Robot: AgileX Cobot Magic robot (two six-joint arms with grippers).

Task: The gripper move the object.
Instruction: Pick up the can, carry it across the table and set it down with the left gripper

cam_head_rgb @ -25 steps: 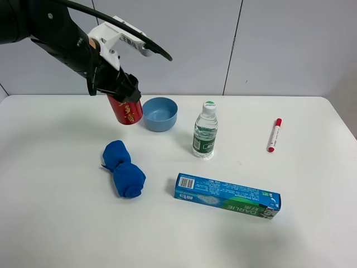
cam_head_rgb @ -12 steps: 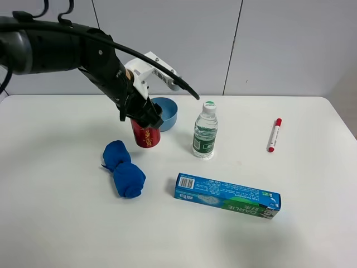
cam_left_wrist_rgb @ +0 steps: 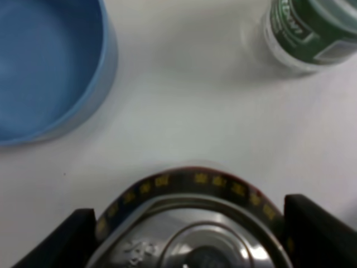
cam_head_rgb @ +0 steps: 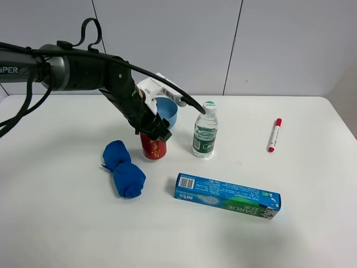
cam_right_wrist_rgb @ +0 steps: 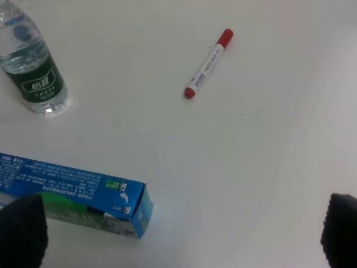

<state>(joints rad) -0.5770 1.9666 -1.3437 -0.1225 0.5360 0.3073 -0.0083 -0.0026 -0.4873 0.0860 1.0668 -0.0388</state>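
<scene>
The red can (cam_head_rgb: 154, 148) with yellow characters is upright between the blue cloth (cam_head_rgb: 124, 169) and the water bottle (cam_head_rgb: 204, 134), at or just above the table surface. My left gripper (cam_head_rgb: 150, 129) is shut on its upper part, coming down from the left. In the left wrist view the can's silver top and black band (cam_left_wrist_rgb: 195, 184) fill the lower half between two dark fingers (cam_left_wrist_rgb: 61, 240). My right gripper (cam_right_wrist_rgb: 181, 231) is open and empty; only its two black fingertips (cam_right_wrist_rgb: 19, 229) show, above the table near the toothpaste box (cam_right_wrist_rgb: 72, 187).
A blue bowl (cam_head_rgb: 168, 113) stands right behind the can, also in the left wrist view (cam_left_wrist_rgb: 44, 67). The long blue toothpaste box (cam_head_rgb: 226, 195) lies in front. A red-capped marker (cam_head_rgb: 274, 134) lies at the right. The white table (cam_head_rgb: 312, 223) has edges at right and back.
My left gripper has carried the can down and to the right, from above the table left of the bowl to a spot in front of the bowl, between cloth and bottle.
</scene>
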